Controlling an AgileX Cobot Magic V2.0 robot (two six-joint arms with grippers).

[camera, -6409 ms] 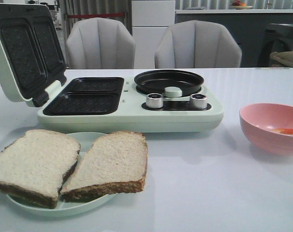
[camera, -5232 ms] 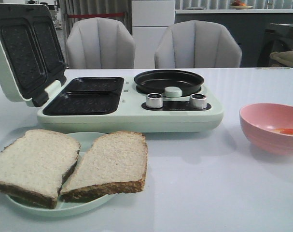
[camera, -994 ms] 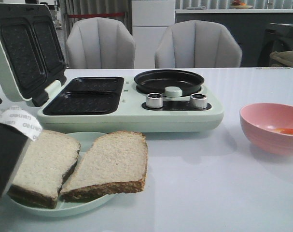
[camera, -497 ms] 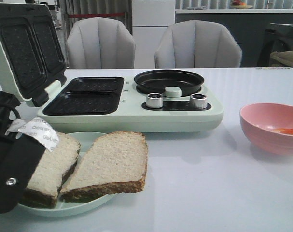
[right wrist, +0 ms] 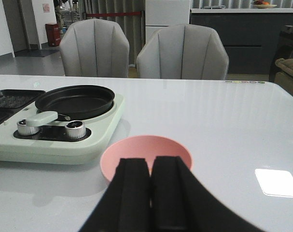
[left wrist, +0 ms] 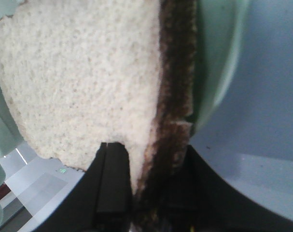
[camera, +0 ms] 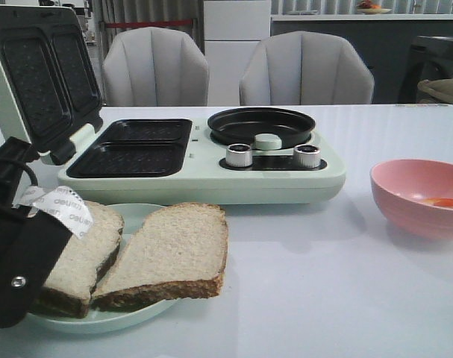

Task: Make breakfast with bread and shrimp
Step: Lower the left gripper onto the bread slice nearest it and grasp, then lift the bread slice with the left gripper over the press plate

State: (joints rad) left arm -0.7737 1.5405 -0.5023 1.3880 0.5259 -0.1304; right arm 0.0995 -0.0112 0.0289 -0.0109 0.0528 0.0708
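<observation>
White glossy table, two grey chairs behind

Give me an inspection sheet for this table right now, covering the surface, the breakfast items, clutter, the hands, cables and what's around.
Surface: white table, glossy, no spills seen.
Job's things: two bread slices on a pale green plate; shrimp in the pink bowl; sandwich maker with lid open, round pan empty.
Clutter: nothing seen.
Hands: left hand at the edge of the left bread slice, one finger on each side of it; right hand shut, holding nothing, just short of the bowl.
Cables: a black cable on the left arm.
Surroundings: two grey chairs behind the table.
</observation>
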